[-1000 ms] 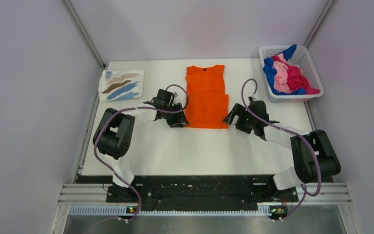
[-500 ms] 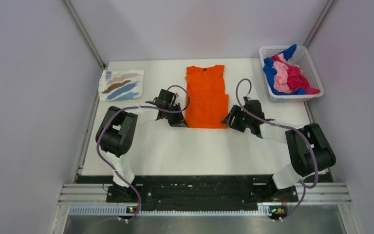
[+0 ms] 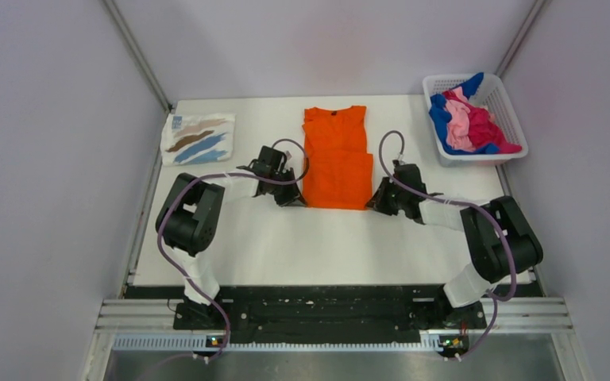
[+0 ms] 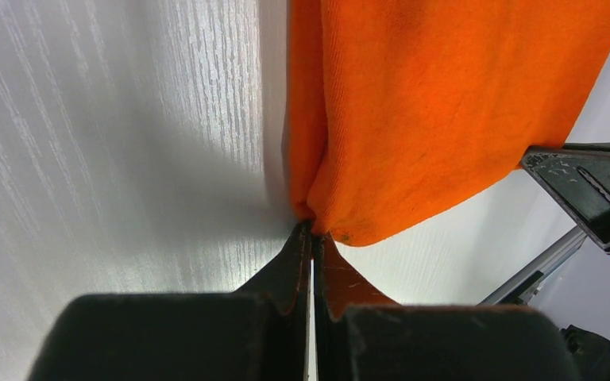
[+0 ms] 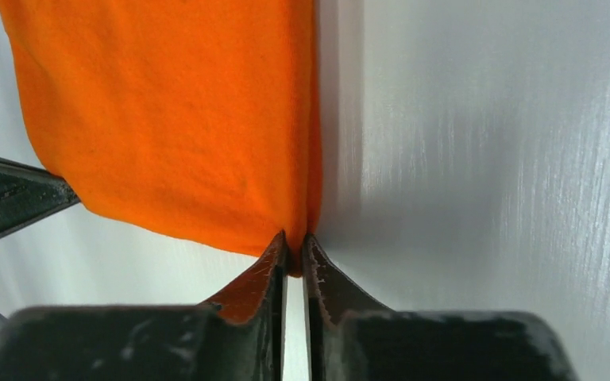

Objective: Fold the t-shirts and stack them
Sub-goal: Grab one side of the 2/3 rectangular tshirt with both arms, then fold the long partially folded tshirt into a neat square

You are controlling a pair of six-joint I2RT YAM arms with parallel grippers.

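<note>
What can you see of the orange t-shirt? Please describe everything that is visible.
The orange t-shirt is plain, bright, soft knit cloth. It lies flat in the middle of the white table, its collar with a dark label at the far side. No sleeves stick out, so it looks like a narrow rectangle. The left gripper pinches its near left corner and the right gripper its near right corner.
</note>
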